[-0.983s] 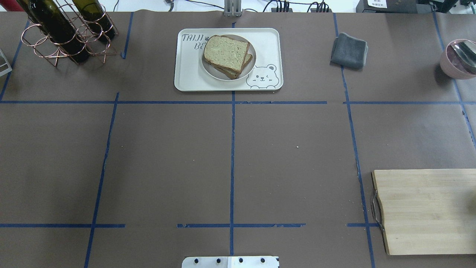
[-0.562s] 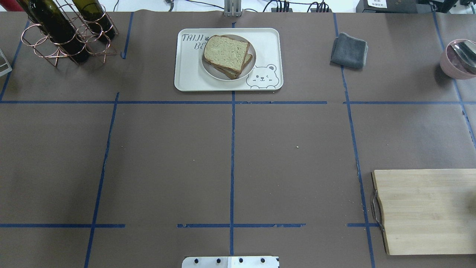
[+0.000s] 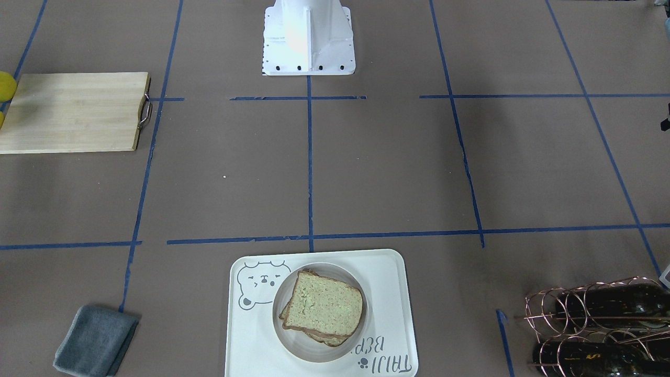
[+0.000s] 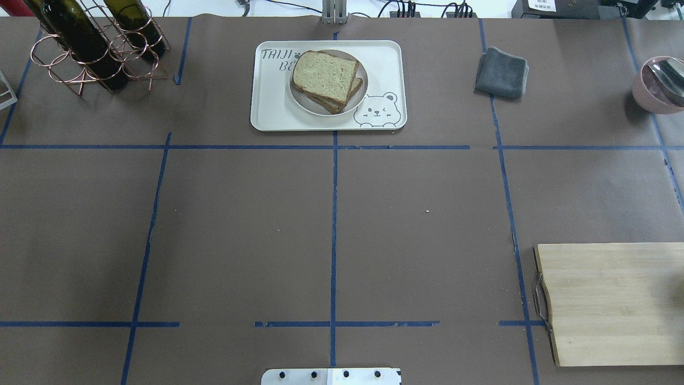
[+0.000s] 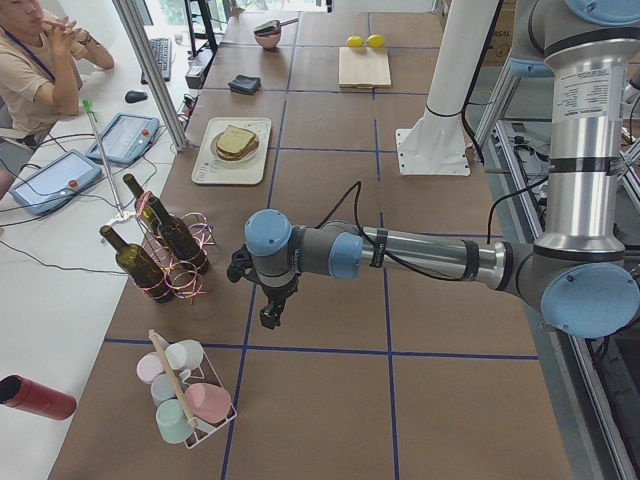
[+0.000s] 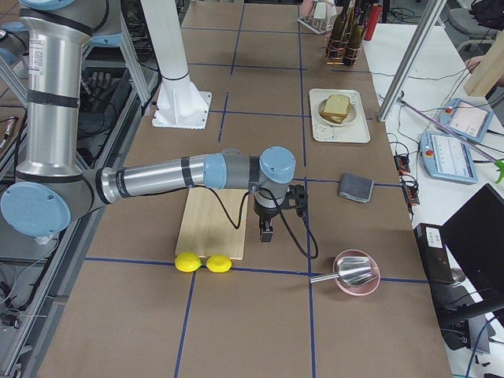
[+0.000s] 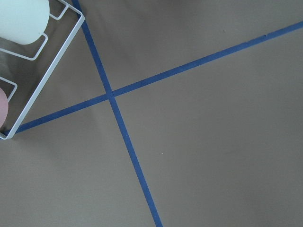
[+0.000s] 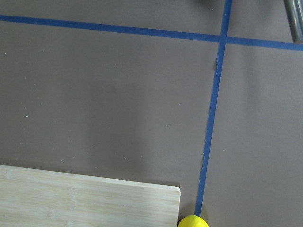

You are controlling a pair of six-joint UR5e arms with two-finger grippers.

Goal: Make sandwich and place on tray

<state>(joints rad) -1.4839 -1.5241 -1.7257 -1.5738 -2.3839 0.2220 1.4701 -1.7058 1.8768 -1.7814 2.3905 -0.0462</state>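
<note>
The left gripper [image 5: 270, 318] hangs well above bare table at the left end. The right gripper [image 6: 267, 233] hangs at the right end, just beside the bamboo cutting board [image 6: 213, 224]. Both show only in the side views, so I cannot tell whether their fingers are apart or together. Neither appears to carry anything.

The task looks finished, or very nearly so. The sandwich [image 4: 326, 79] sits as two stacked bread slices, the top one slightly skewed, on a round cream dish [image 4: 357, 99]. That dish rests inside the bear-print tray [image 4: 385, 59] at the far centre of the table, well apart from both arms. Any filling is hidden between the slices. Nothing seems left to move.

At the far right, a pink bowl [image 4: 641, 99] holds a metal spoon [image 4: 668, 77]. At the far left, a copper wire rack [image 4: 72, 80] holds dark wine bottles [image 4: 80, 37]. Near the left gripper, a white wire basket [image 5: 225, 425] holds pastel cups [image 5: 185, 355]. Two lemons [image 6: 203, 262] touch the board's end.
</note>
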